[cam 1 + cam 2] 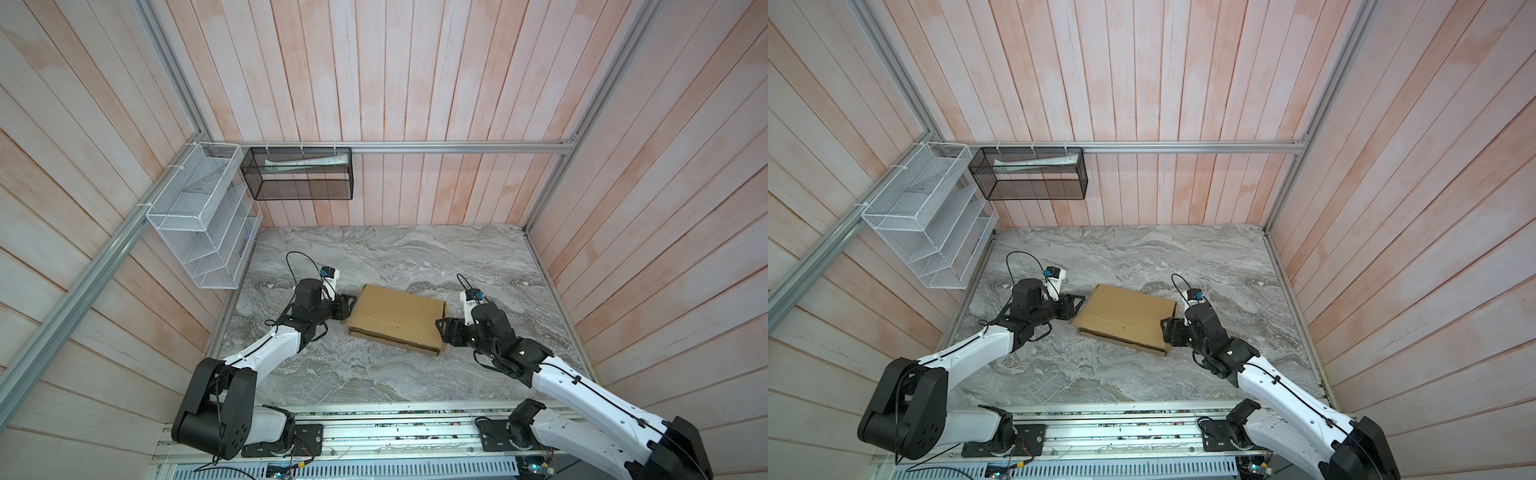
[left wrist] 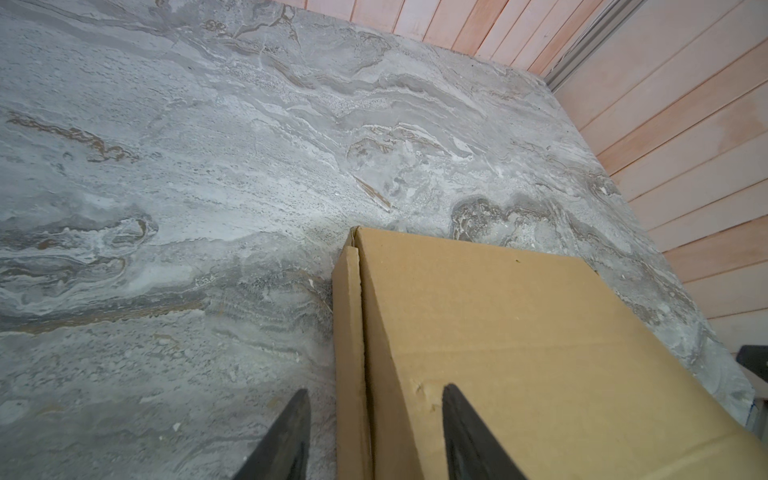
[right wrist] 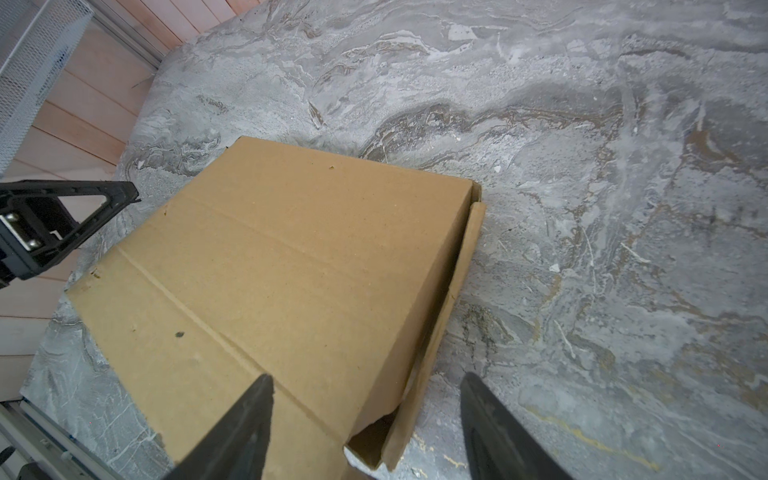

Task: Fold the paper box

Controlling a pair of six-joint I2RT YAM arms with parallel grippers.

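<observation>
1. I found the paper box [image 1: 397,318] [image 1: 1125,316] lying flat on the grey marbled surface [image 1: 374,374]. It was turned a little askew, with its lid folded down over a shallow base.
2. The left tool [image 1: 350,305] [image 1: 1077,302] sat low at the box's left end, right at the edge. From above I could not tell whether it touched the cardboard.
3. In the left wrist view that tool [image 2: 376,388] was released, its jaws about half open. One finger [image 2: 291,432] was outside the box's upright side wall and the other finger [image 2: 469,432] was over the lid. The box [image 2: 519,332] filled the space between and beyond them, and nothing was pinched.
4. The right tool [image 1: 439,326] [image 1: 1165,326] sat at the box's right end, close to the near corner.
5. In the right wrist view it [image 3: 368,375] was likewise released, straddling that end of the box [image 3: 291,257]. One finger [image 3: 245,428] was above the lid and the other finger [image 3: 494,428] was out over the bare surface past the side wall.
6. At that near right corner the lid stood slightly proud of the side wall, leaving a dark gap into the box.
7. A crease ran across the lid parallel to its front edge.
8. Beyond the box's far left corner a black mesh basket [image 1: 297,174] hung on the back wall. A white wire rack [image 1: 199,220] hung on the wall past the box's left end.
</observation>
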